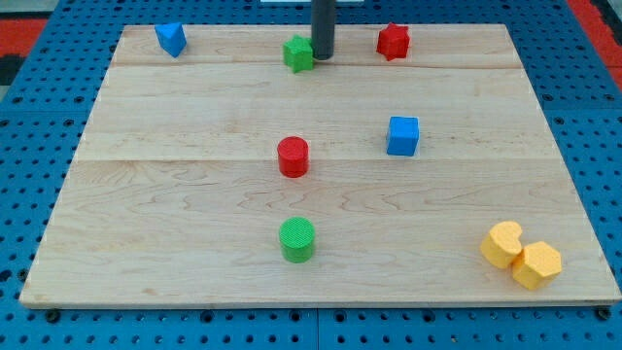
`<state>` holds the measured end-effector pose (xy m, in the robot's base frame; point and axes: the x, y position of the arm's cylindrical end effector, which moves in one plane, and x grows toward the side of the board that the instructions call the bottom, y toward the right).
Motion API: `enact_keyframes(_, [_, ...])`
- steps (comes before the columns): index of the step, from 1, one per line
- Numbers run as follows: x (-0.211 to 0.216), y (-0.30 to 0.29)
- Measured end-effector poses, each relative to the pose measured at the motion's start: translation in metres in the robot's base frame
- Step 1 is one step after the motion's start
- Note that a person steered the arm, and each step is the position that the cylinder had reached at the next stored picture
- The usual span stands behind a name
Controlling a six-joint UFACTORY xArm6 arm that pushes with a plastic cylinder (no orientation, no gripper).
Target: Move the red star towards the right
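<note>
Now my tip [322, 56] rests near the view's top, touching the green star-like block [298, 52], left of the red star block [393, 41] on the wooden worktop [194, 194]. No claw exists to describe. Approach step, I judge: reach the star's left side, then push rightward.

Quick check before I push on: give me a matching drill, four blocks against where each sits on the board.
Blocks:
1. red star
2. green cylinder
3. blue cube
4. red cylinder

Places:
A. near the board's middle
B. view's top, right of my tip
C. toward the view's bottom, below the red cylinder
D. right of the red cylinder

Pairs: 1-B, 2-C, 3-D, 4-A
</note>
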<state>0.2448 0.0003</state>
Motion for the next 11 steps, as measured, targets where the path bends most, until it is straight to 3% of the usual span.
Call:
enact_keyframes(2, [-0.021, -0.001])
enact_keyframes(3, [-0.038, 0.065])
enact_keyframes(4, [-0.034, 0.091])
enact_keyframes(6, [-0.016, 0.066])
enact_keyframes(9, [0.010, 0.144])
enact_keyframes(10, [0.060, 0.108])
enact_keyframes(11, [0.075, 0.028])
